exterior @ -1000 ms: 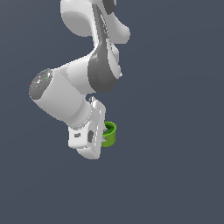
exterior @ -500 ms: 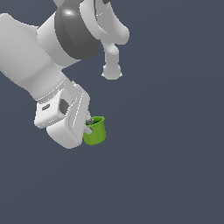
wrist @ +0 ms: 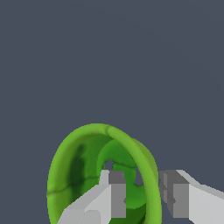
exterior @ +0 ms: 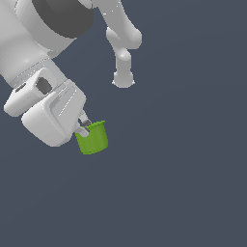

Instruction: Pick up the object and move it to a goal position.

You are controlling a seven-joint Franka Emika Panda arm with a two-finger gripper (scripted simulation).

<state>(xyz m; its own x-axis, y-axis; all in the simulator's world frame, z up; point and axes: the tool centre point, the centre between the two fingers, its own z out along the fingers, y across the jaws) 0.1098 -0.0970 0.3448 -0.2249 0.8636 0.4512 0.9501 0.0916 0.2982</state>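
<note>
At the exterior view's left we see the white arm (exterior: 43,58) slanting down to its gripper (exterior: 83,126), whose tip meets the rim of the green cup (exterior: 93,137). The cup sits just right of the gripper body, its mouth turned up toward the fingers. In the wrist view we find the fingers (wrist: 113,192) pinching the cup's wall (wrist: 146,175), one inside the hollow, one outside.

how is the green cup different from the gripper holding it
The green cup is bright green, the gripper white with grey fingertips. The cup is round, tapered and hollow; the gripper is blocky. The cup is far smaller. One finger sits inside the cup's rim, one outside.
</note>
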